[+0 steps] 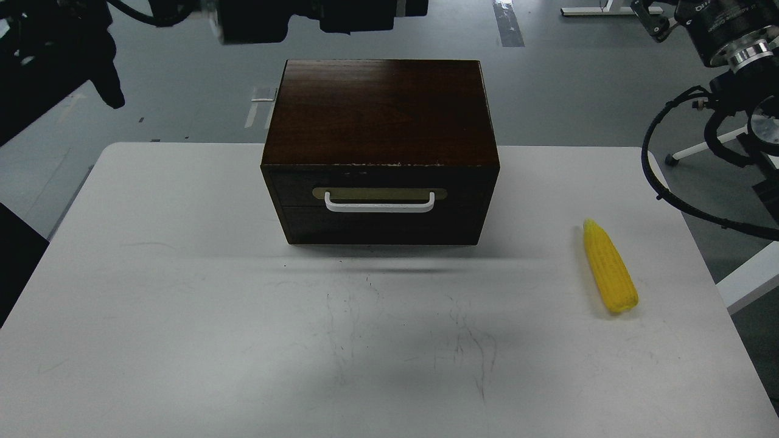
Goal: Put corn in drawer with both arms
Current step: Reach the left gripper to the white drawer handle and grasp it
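Observation:
The dark brown wooden box (380, 115) stands at the back middle of the white table (182, 304). Its drawer (380, 225) is shut, with the white bar handle (380, 205) facing me. The yellow corn (609, 267) lies on the table to the right of the box, pointed end away from me. My left arm reaches along the top edge, blurred and dark, and its far end (389, 9) hangs above the back of the box. My right gripper (654, 21) is at the top right corner, far above the corn. On neither gripper can the fingers be told apart.
Black cables (663, 182) loop down from the right arm past the table's right edge. Grey floor lies behind the table, with a white stand leg (694, 152) at the right.

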